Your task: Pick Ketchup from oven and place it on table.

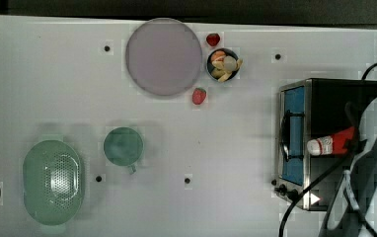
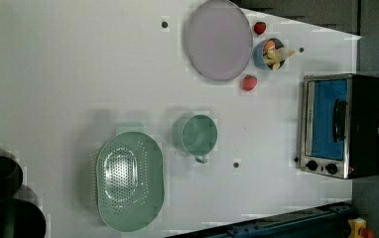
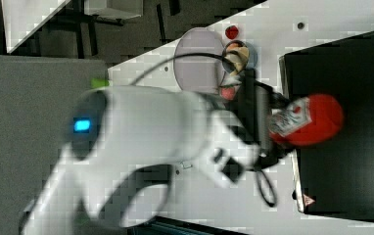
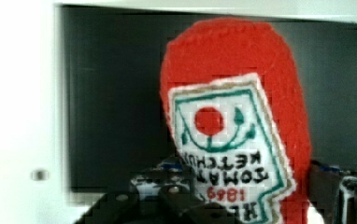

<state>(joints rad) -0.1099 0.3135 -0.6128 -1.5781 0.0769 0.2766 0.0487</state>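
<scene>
In the top view, from left to right: a green colander [image 1: 52, 181], a green cup [image 1: 123, 146] and a grey plate [image 1: 164, 56] on the white table [image 1: 53, 79]; then the black oven [image 1: 324, 143], where the gripper [image 1: 353, 140] is clamped around the Ketchup [image 1: 330, 143], held above the oven's top.

We see the red Ketchup [image 1: 332, 143] with its white cap lying level above the black oven [image 1: 324, 106], which stands, door shut, at the counter's [image 1: 53, 74] three o'clock in the top view.
</scene>
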